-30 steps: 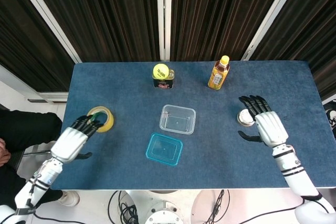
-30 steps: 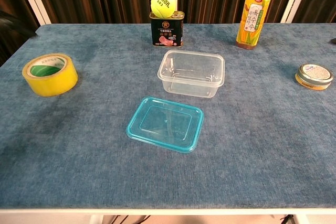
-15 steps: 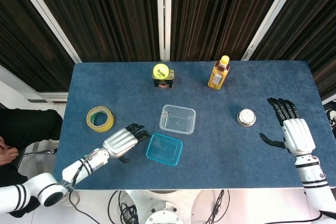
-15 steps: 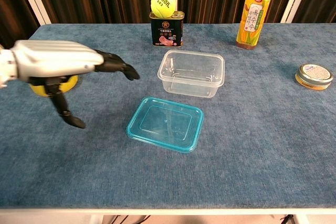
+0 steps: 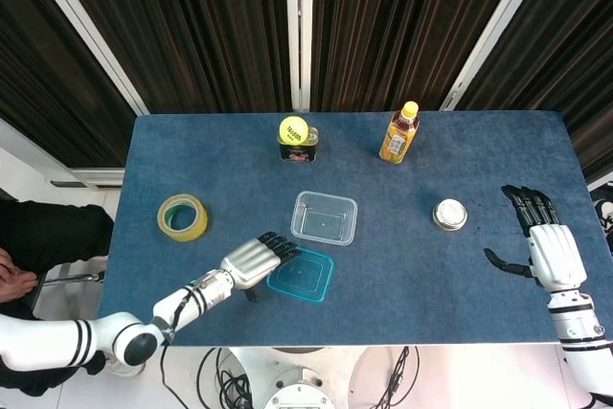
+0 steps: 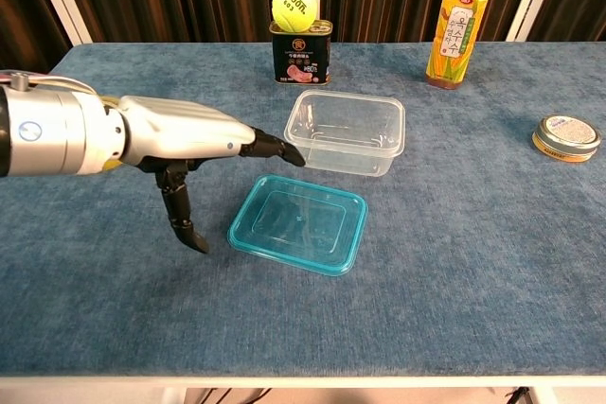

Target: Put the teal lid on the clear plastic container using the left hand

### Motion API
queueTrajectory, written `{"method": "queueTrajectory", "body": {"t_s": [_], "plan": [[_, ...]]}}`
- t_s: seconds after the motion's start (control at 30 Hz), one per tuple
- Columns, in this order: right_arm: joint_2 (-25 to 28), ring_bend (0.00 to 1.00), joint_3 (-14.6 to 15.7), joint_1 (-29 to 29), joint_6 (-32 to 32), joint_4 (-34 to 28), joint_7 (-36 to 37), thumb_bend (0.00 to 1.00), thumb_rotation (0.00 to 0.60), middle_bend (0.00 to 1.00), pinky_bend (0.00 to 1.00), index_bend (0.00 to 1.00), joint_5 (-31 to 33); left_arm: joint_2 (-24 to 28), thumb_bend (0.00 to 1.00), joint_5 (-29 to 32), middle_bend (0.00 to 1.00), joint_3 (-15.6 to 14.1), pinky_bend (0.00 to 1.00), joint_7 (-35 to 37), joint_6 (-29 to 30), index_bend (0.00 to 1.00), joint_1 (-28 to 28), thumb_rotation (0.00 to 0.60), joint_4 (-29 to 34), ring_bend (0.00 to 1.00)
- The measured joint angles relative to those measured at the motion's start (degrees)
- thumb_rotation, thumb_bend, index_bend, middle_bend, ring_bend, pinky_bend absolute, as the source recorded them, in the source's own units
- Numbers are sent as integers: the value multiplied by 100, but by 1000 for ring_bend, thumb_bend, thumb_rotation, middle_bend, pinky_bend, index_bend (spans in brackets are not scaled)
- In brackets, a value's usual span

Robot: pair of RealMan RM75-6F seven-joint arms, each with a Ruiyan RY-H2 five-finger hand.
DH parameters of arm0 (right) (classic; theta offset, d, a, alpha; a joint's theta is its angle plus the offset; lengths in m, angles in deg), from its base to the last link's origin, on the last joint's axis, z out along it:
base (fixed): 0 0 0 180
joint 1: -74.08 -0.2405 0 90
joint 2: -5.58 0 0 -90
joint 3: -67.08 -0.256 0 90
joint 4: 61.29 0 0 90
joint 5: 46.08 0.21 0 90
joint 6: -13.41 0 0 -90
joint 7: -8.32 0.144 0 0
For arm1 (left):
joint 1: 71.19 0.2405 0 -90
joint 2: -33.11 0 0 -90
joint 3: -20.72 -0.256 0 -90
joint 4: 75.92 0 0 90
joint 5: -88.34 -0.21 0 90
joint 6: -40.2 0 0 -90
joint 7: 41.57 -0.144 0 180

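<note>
Yellow packing tape in a thick roll (image 5: 183, 216) lies flat at the far left of the blue cloth-covered surface (image 5: 479, 284), well apart from everything else. Next comes the robot's left hand (image 5: 254, 258), silver-backed with black fingers (image 6: 275, 148); it hovers palm down with the fingers stretched forward and the thumb hanging below, holding nothing. In the head view its fingertips reach over the left edge of the flat teal plastic lid (image 5: 301, 273); whether they touch it cannot be told. The lid rests on the surface near the front edge, and the clear rectangular plastic container (image 5: 324, 216) sits just behind it, upright and uncovered, a little to the right, the two near each other but apart. Farther back stands a dark rectangular tin (image 6: 300, 53) with a yellow-green tennis ball (image 6: 293, 5) balanced on top. To its right is an upright orange drink bottle with a yellow cap (image 5: 399, 133). Nearer the right side lies a small round gold-rimmed tin (image 5: 448, 214). At the far right edge the right hand (image 5: 544, 245) is held with fingers spread and straight, gripping nothing, away from the round tin.
</note>
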Motion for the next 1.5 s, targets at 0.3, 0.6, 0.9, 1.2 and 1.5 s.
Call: {"method": "queueTrajectory", "body": {"t_s": [0.3, 0.6, 0.9, 1.2, 1.5], "plan": [[-15, 0, 5, 139, -70, 80, 101, 129, 600, 69, 0, 0, -13, -393, 6, 1325, 38, -225, 98, -659, 624, 41, -578, 600, 136, 0], [-33, 0, -4, 230, -91, 150, 197, 129, 600, 67, 0, 0, -22, -773, 6, 2444, 38, -365, 107, -1158, 1110, 40, -1098, 600, 54, 0], [-76, 0, -11, 294, -71, 251, 299, 130, 600, 64, 0, 0, -8, -1076, 48, 3219, 38, -379, 113, -1455, 1269, 39, -1560, 600, -216, 0], [-87, 0, -26, 335, -32, 326, 379, 130, 600, 60, 0, 0, 1, -1285, 85, 3648, 37, -491, 114, -1812, 1644, 39, -1864, 600, -246, 0], [-89, 0, -35, 378, -42, 363, 456, 129, 600, 60, 0, 0, -26, -1498, 86, 4021, 33, -557, 115, -2301, 2010, 40, -2095, 600, -230, 0]]}}
